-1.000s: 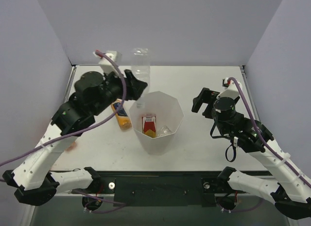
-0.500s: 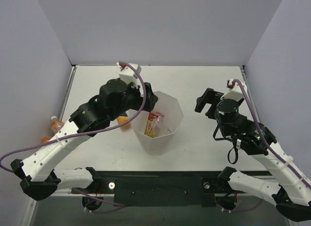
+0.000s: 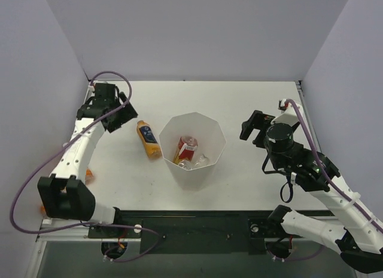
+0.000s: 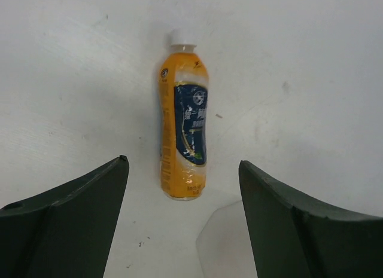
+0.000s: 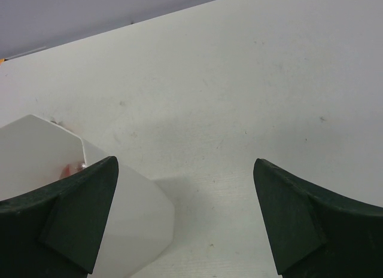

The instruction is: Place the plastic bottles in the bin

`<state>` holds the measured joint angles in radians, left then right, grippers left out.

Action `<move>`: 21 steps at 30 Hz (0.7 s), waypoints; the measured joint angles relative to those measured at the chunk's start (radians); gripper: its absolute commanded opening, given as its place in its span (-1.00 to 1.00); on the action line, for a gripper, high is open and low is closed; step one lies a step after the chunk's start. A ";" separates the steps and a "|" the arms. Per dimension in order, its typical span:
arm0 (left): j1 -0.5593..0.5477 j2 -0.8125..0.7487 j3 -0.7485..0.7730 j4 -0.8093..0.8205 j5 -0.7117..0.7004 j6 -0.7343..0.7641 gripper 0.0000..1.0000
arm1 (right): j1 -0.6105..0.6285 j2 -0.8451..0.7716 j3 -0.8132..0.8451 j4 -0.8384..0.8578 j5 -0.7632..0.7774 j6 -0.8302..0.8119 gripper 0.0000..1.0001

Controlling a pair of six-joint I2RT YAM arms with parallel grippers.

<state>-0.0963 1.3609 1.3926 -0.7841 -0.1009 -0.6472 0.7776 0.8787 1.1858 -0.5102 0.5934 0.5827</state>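
Observation:
The white faceted bin (image 3: pixel 210 133) stands mid-table. Inside it lie a red-labelled bottle (image 3: pixel 186 148) and a clear bottle (image 3: pixel 201 161). An orange bottle with a dark blue label and white cap (image 3: pixel 149 140) lies flat on the table just left of the bin. It also shows in the left wrist view (image 4: pixel 184 134), cap pointing away, with the bin's rim (image 4: pixel 227 242) below it. My left gripper (image 3: pixel 118 115) (image 4: pixel 182 164) is open and empty, left of that bottle. My right gripper (image 3: pixel 252 127) (image 5: pixel 185 164) is open and empty, right of the bin (image 5: pixel 60 188).
Small orange objects show by the table's left edge (image 3: pixel 88 174), mostly hidden by the left arm. Grey walls close the table at the back and both sides.
My left arm has swung from over the bin back to the far left, and its clear bottle now lies in the bin. The right arm has barely moved.

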 measured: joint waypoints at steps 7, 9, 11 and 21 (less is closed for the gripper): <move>-0.042 0.225 -0.097 -0.001 -0.008 -0.034 0.86 | 0.000 -0.026 -0.016 -0.004 -0.005 0.001 0.79; -0.072 0.244 -0.097 0.005 -0.023 -0.043 0.86 | 0.000 -0.028 -0.016 -0.004 -0.005 0.000 0.78; -0.101 0.266 -0.095 0.010 -0.035 -0.049 0.86 | 0.000 -0.028 -0.016 -0.006 -0.005 0.001 0.79; -0.195 0.474 -0.002 0.002 -0.170 -0.084 0.79 | 0.000 -0.027 -0.016 -0.014 -0.007 0.001 0.79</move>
<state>-0.2909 1.8351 1.3911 -0.7826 -0.2707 -0.7315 0.7776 0.8516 1.1694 -0.5243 0.5865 0.5838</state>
